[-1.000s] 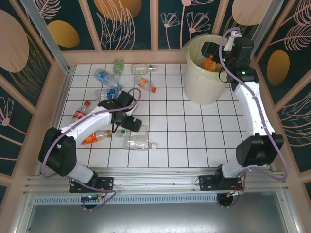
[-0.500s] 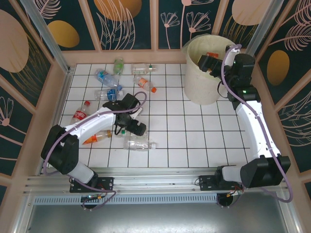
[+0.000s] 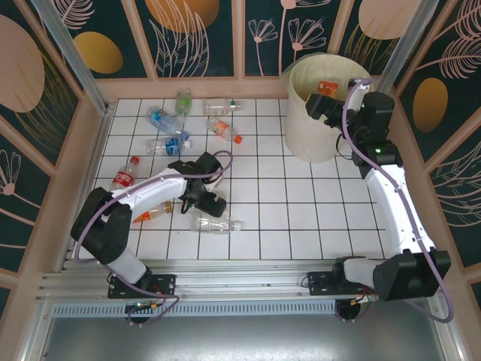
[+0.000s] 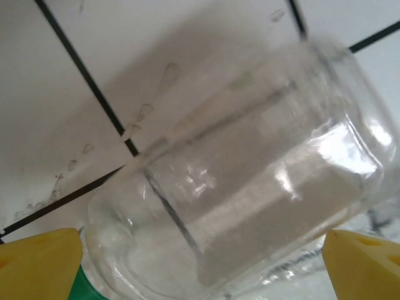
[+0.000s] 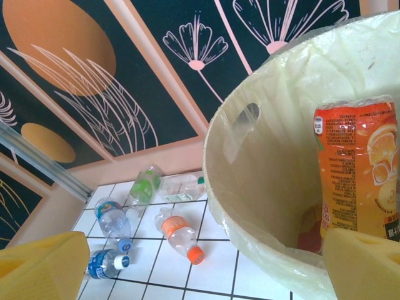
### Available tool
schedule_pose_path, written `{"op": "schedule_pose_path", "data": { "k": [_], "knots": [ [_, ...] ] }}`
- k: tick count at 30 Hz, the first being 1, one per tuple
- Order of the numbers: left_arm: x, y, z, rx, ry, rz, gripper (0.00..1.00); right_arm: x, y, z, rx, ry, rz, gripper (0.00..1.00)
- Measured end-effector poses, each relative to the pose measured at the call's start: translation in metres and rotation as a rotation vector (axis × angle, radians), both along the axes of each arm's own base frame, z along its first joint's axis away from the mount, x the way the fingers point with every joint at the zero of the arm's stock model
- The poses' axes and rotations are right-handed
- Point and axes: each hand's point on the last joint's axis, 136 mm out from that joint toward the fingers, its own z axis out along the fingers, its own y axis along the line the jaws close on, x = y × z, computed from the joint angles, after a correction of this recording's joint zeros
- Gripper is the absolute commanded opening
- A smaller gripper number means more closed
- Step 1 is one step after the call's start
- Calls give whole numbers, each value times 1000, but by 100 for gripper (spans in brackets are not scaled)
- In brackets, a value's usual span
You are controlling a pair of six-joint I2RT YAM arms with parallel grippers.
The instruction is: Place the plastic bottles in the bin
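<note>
A: Left gripper [image 3: 207, 203] has dropped over a clear bottle [image 4: 250, 187]; right gripper [image 3: 319, 104] has drawn back across the bin [image 3: 301, 135].

B: Both claws gape. The bottle lies flat on the tiles [image 4: 187, 50] (long axis diagonal, green cap [image 4: 84, 290] lower-left).

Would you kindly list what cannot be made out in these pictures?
- Left wrist view: the clear bottle is blurred, and its lower end is cut off by the frame edge.
- Top view: the left gripper has its fingertips hidden under its own body.
- Right wrist view: the bin floor is hidden behind its near wall.
</note>
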Motion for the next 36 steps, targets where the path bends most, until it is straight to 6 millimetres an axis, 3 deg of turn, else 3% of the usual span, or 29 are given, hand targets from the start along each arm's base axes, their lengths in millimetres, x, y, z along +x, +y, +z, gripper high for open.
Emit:
{"op": "schedule_pose_path", "data": {
  "k": [7,11,14,20,24,30,36],
  "knots": [
    [4,8,-16,67,10,26,98,-14,6,-1,11,-6,29,97],
    [17,-8,-11,6,-17,40,89,-21,17,-7,16,3,61,96],
    [30,-24,-9,-57,-42,60,74,-24,29,-16,16,17,91,95],
    [44,-45,-11,-144,-59,92,68,-35,59,-33,19,54,165,95],
    [54,-53,-9,-168,-77,101,75,-42,76,-45,20,71,210,95],
    [82,-73,-2,-199,-115,109,93,-52,98,-72,27,125,259,95],
    [81,-70,-4,-187,-117,118,99,-65,109,-115,73,222,282,95]
  ]
}}
